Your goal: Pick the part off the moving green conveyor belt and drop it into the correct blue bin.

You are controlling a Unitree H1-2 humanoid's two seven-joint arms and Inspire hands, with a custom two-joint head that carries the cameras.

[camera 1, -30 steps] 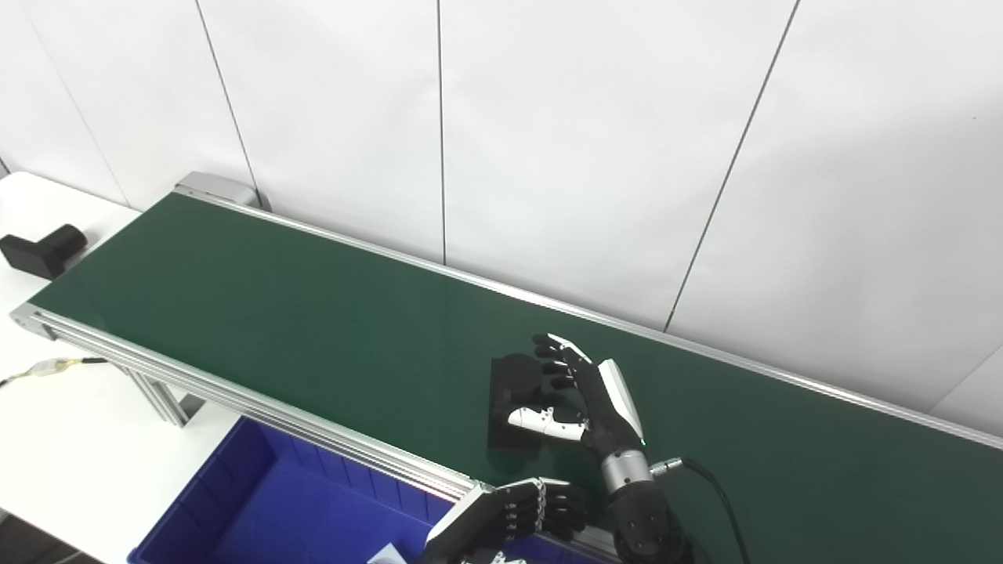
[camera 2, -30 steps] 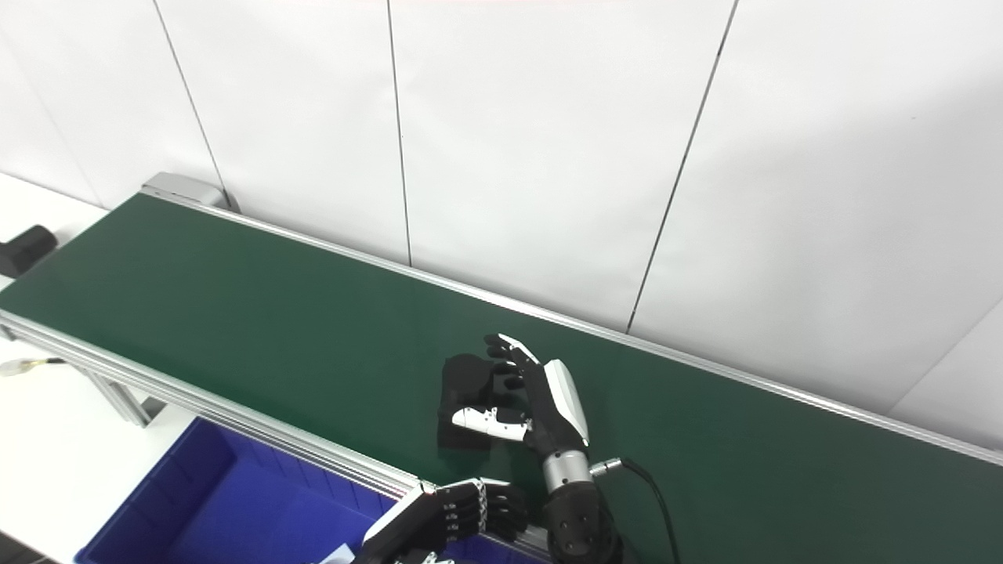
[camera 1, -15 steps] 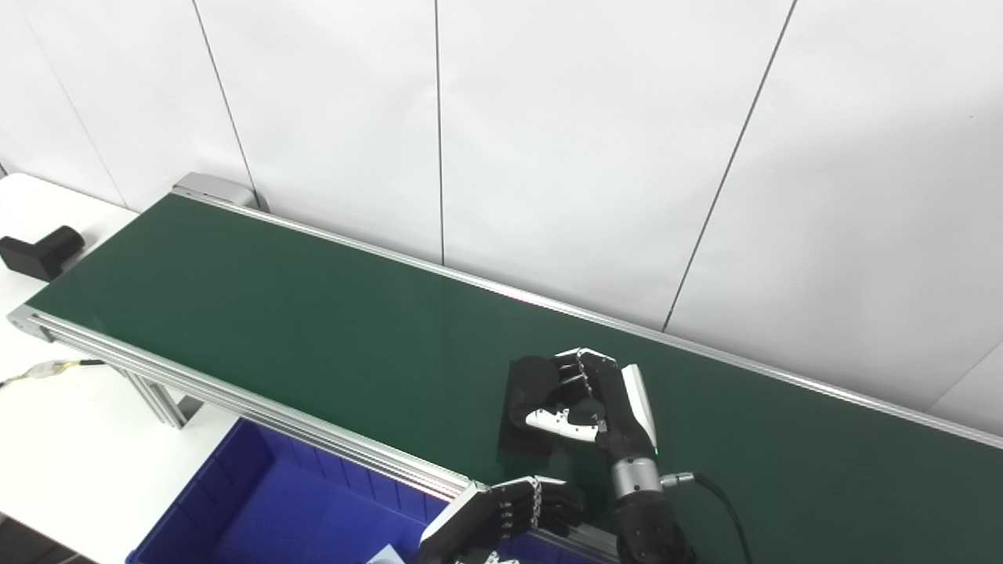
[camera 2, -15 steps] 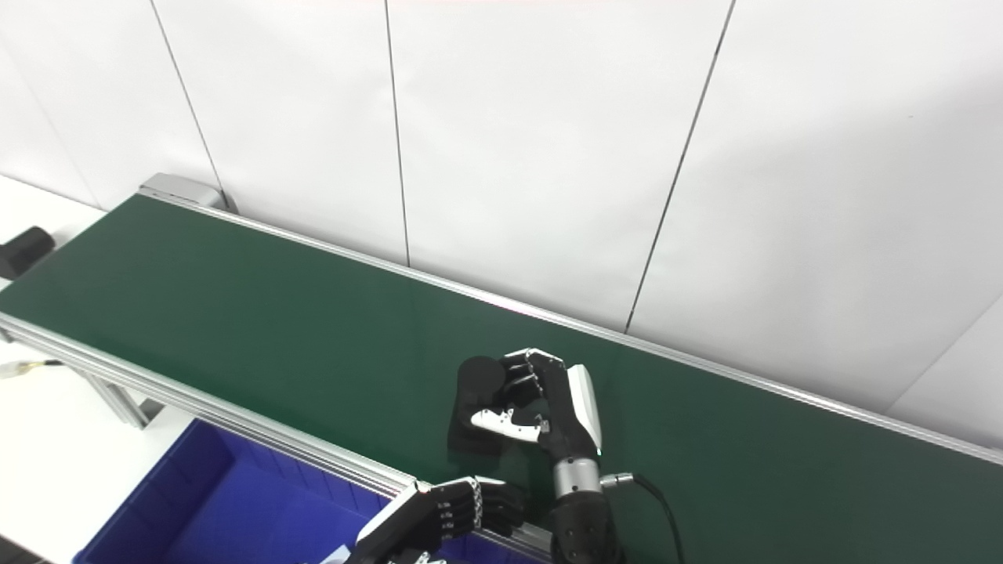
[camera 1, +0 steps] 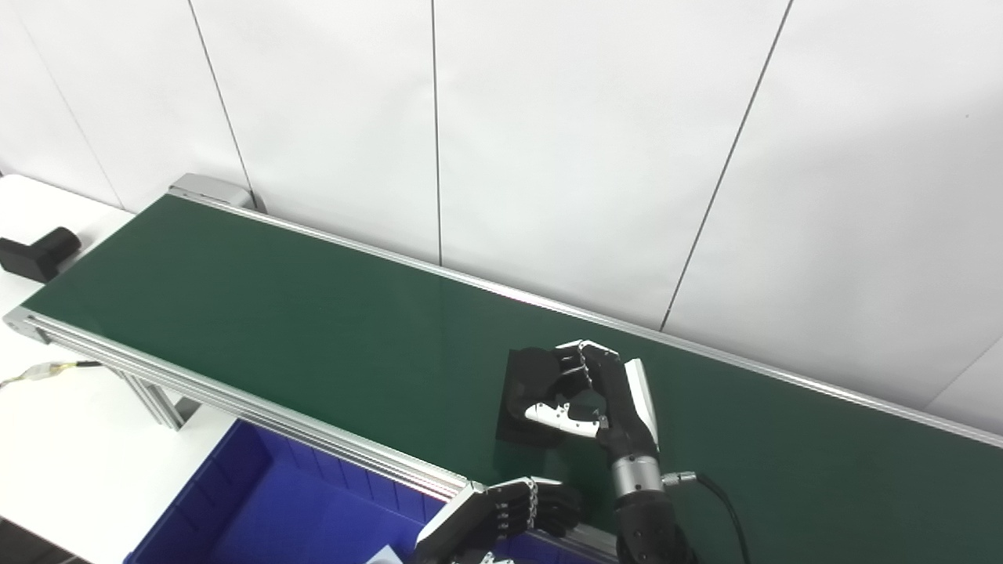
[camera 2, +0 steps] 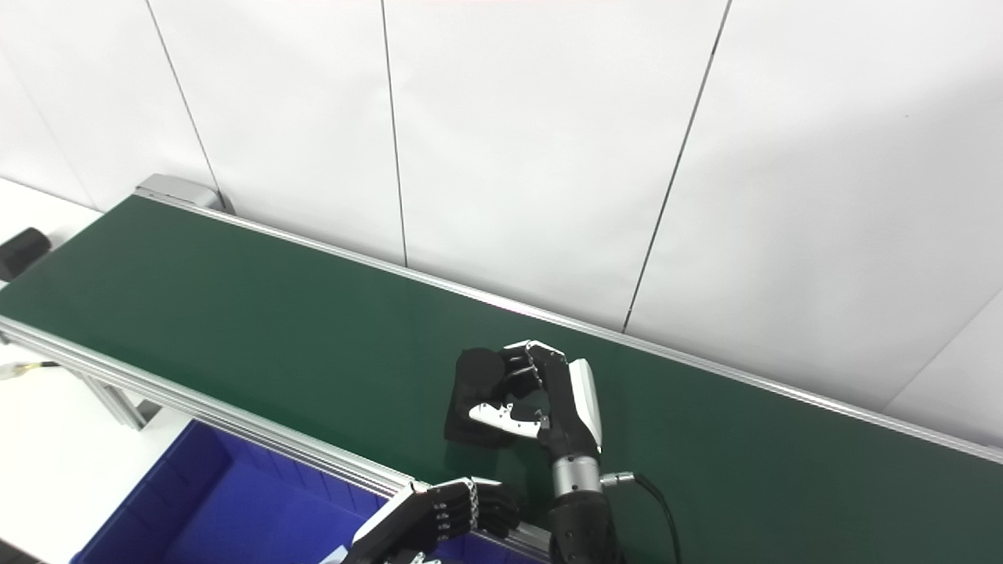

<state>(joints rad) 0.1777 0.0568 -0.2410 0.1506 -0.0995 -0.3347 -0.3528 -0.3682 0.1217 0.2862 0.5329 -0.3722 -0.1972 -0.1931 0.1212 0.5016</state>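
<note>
Closest to me, my left hand (camera 1: 501, 513) hangs over the blue bin (camera 1: 258, 501) with its fingers curled and nothing in it. Just past the belt's rail, my right hand (camera 1: 599, 395) is wrapped around the black part (camera 1: 523, 384) on the green belt (camera 1: 313, 321). I see no writing anywhere.

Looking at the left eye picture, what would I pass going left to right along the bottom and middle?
Small black object on the white table → blue bin → left hand → black part → right hand.
</note>
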